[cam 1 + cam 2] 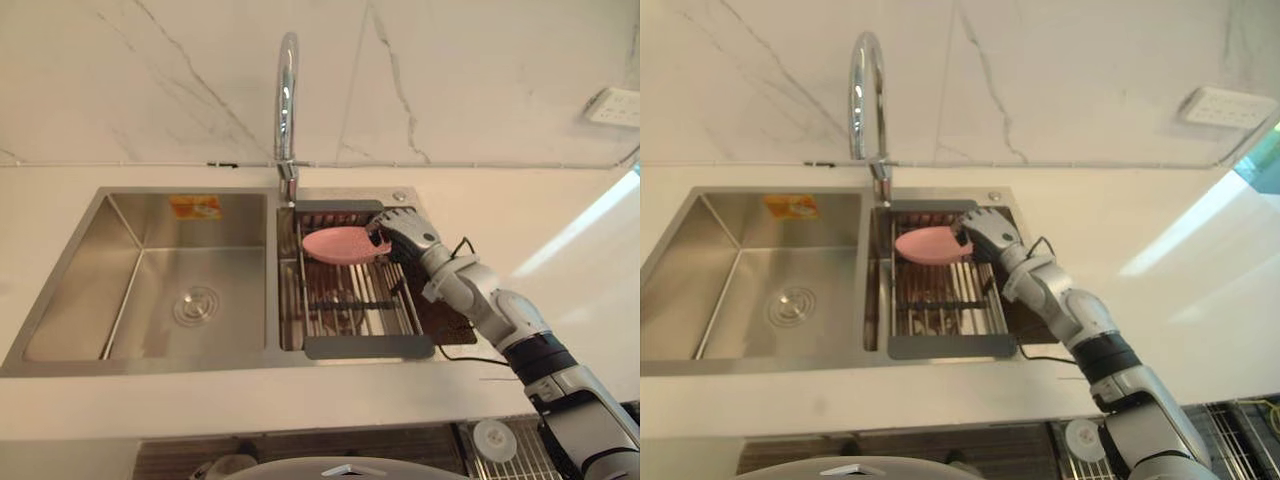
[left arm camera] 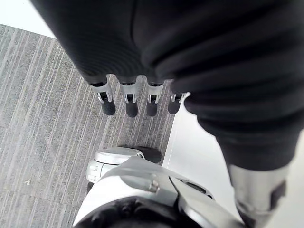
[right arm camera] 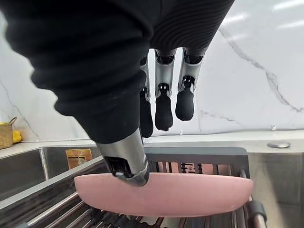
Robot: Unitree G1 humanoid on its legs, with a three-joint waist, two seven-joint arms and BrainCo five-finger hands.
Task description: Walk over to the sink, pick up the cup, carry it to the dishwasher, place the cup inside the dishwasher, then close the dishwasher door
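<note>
pink cup (image 1: 338, 245) is lying on its side on the rack (image 1: 370, 347) in the sink's (image 1: 150, 215) right basin. right hand (image 1: 403, 232) is right at it, fingers (image 3: 164, 111) loose above, thumb touching the rim, no real grip. left hand (image 2: 130, 104) hangs relaxed over the floor.

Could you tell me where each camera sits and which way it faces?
Left eye view: on the head, down at the sink; right hand at the pink cup.
Right eye view: beside it, same scene.
Left wrist view: along the left hand, toward the floor.
Right wrist view: along the right hand, facing the wall; shares the cup with both eyes.
</note>
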